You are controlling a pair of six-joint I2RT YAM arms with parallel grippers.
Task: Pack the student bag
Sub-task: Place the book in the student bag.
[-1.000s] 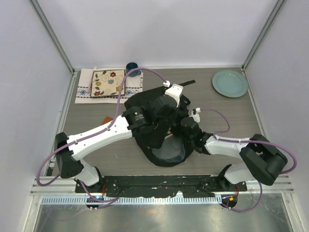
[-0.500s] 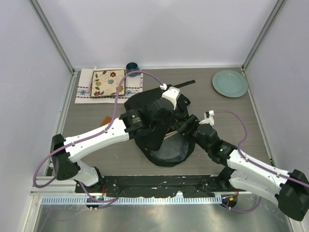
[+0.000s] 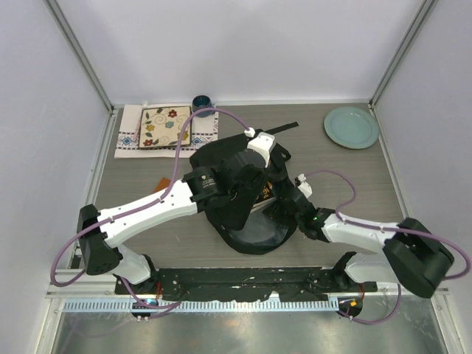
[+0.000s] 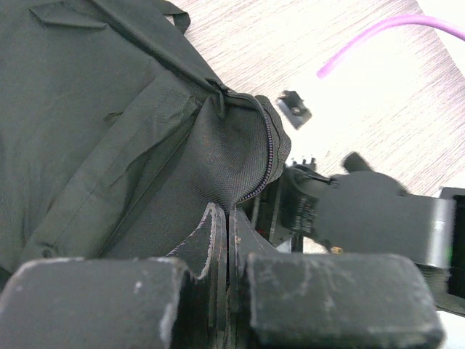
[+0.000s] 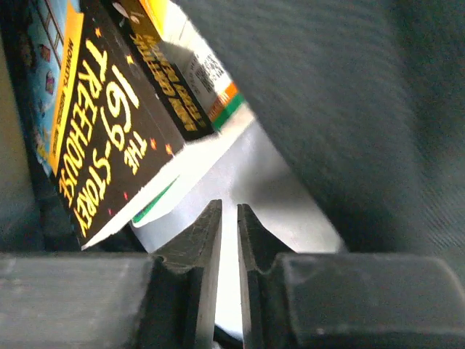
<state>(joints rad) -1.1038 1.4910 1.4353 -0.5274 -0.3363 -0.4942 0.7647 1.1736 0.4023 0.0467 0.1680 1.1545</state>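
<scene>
Student bag lying mid-table, both arms working at it

The student bag [image 3: 251, 237] is lying at the middle of the table [image 3: 339, 166]. The left gripper [image 4: 227, 212] is pinching its zip edge. The right gripper [image 5: 227, 209] is reaching inside beside a book [image 5: 102, 127], jaws barely parted, holding nothing.

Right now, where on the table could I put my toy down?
Bare table lies between the plate and the right arm, and at the left between the cloth and the left arm. The middle is crowded: the bag and both arms fill it.
</scene>
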